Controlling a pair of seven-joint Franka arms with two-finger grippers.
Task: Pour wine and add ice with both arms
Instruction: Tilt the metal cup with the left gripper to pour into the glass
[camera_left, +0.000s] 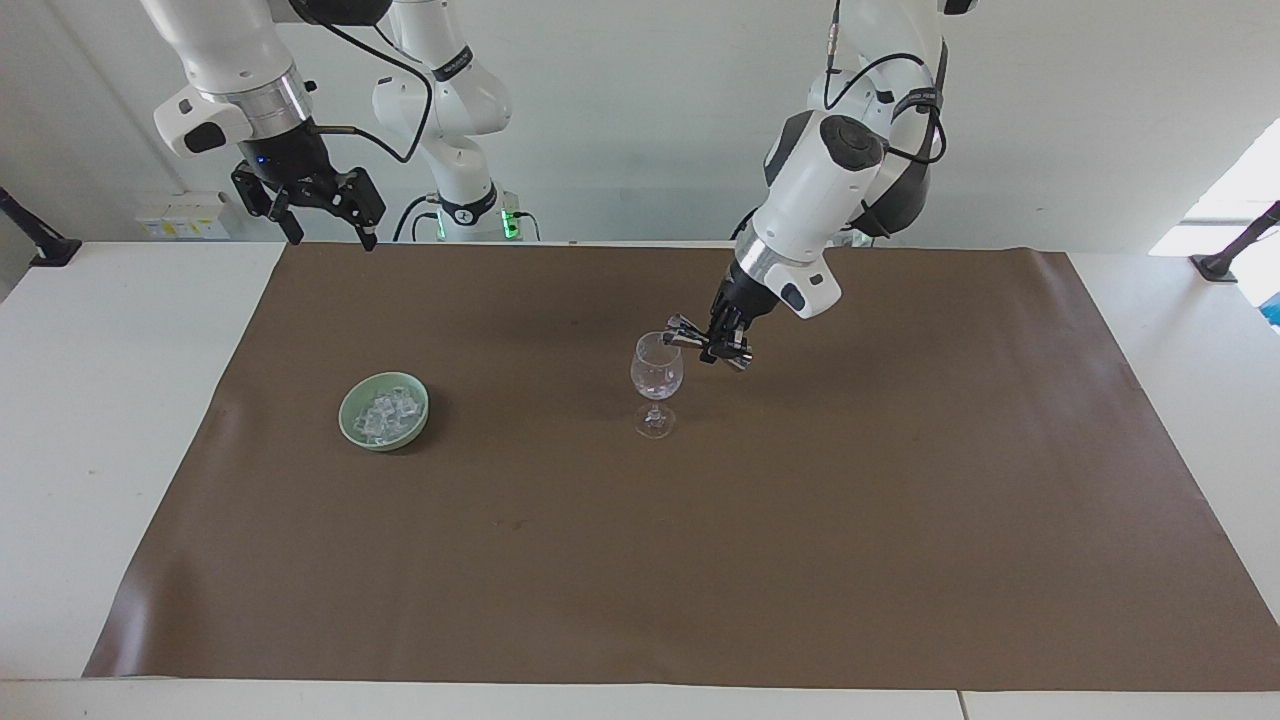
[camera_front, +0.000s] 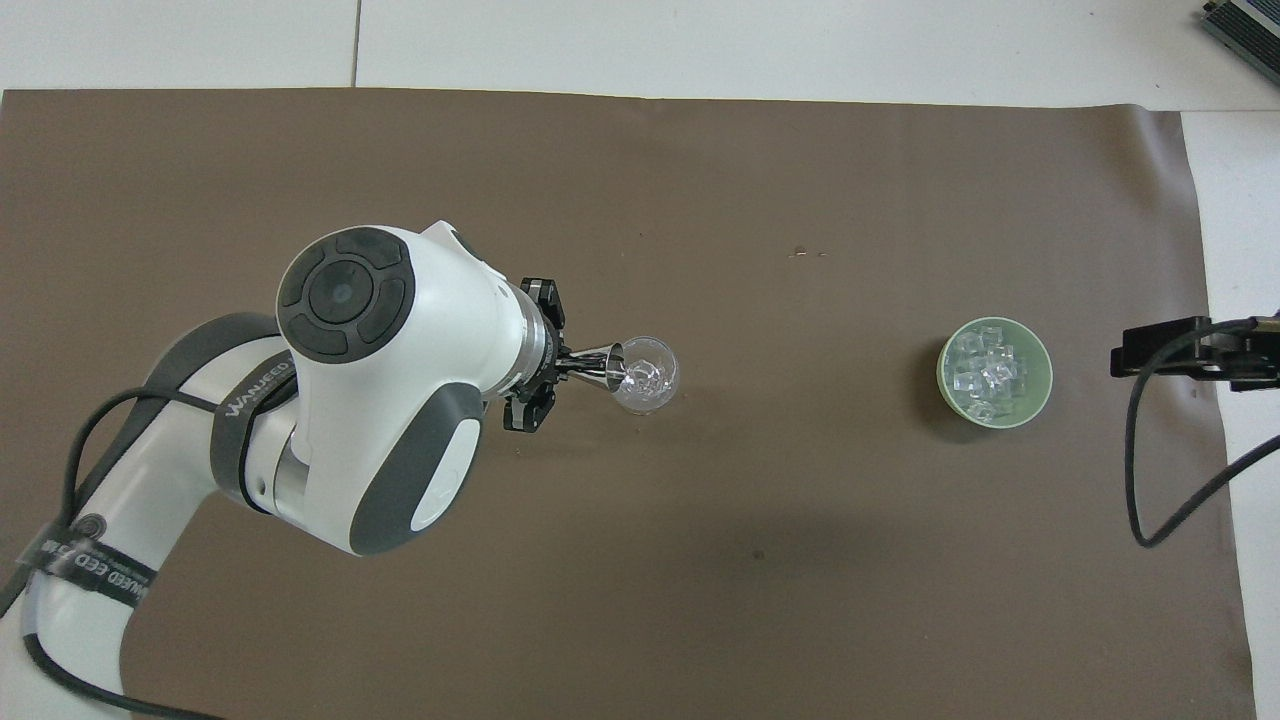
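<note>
While our left gripper (camera_left: 712, 343) clamps a small silver metal jigger (camera_front: 612, 362), tipped over the clear stemmed glass (camera_left: 656, 380), our right gripper (camera_left: 318, 212) waits spread wide. We see the clear ice cubes (camera_front: 988, 371) in the pale green bowl (camera_front: 1042, 388), at three o'clock from the glass in the overhead view.

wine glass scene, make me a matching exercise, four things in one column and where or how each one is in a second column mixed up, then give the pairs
Things
1. wine glass
2. ice
3. left gripper
4. right gripper

Places or states
A. heaped in the pale green bowl
B. open, raised over the table edge at the right arm's end, waiting
C. upright on the brown mat, near the middle
D. shut on a small metal cup tipped at the glass rim

Pairs: 1-C, 2-A, 3-D, 4-B
</note>
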